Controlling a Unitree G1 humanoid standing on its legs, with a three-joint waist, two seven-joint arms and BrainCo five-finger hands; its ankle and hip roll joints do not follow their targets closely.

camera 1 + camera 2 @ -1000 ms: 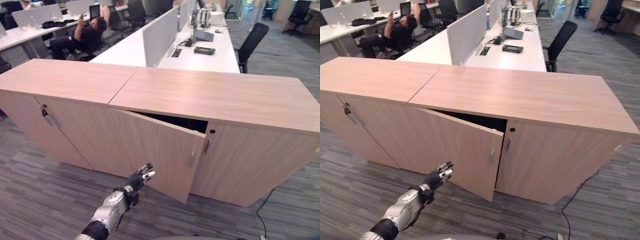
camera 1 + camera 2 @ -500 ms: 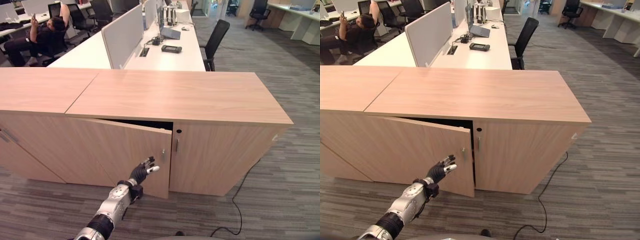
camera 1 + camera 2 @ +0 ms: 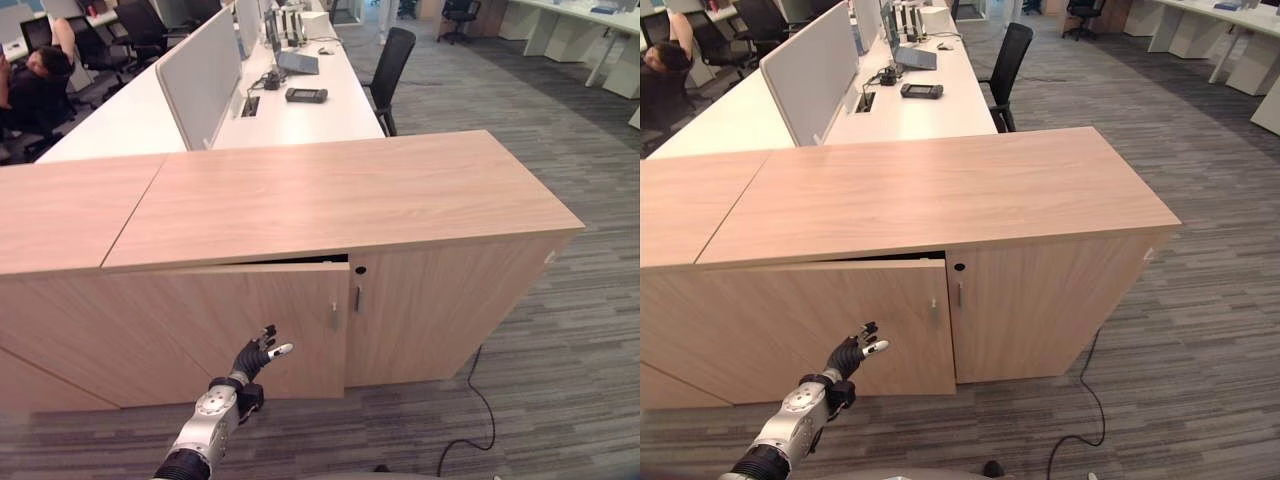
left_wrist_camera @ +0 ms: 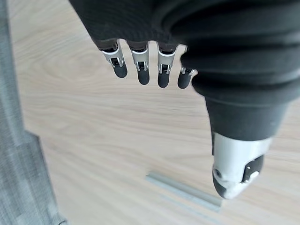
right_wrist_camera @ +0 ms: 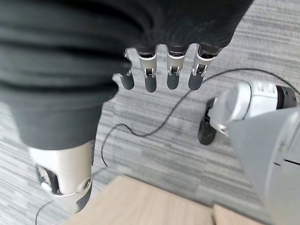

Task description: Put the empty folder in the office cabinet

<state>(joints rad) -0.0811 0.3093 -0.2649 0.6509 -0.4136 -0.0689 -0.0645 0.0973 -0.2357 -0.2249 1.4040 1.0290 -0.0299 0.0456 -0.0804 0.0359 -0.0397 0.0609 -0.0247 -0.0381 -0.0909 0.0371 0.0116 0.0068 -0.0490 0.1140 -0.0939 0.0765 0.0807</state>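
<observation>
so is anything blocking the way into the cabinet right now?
Yes. The left cabinet door is almost shut, leaving a thin dark gap at its top edge. The left hand is open in front of it, holding nothing. No folder is visible.

**An open-plan office**

This is a shared office floor. A long white table (image 3: 300, 115) runs back from the viewer, split down its middle by a grey divider screen (image 3: 200, 75), and on it lie an open laptop (image 3: 298, 62) and a dark desk phone (image 3: 306, 95). A black swivel chair (image 3: 388, 60) stands at its side, and more chairs and pale tables show farther off. At the far left a person (image 3: 35, 85) in dark clothes sits at another table. Nearest the viewer stand low light-wood office cabinets (image 3: 330, 200) with slim metal handles (image 3: 357, 298) on their doors. Grey striped carpet (image 3: 570, 360) covers the floor.
</observation>
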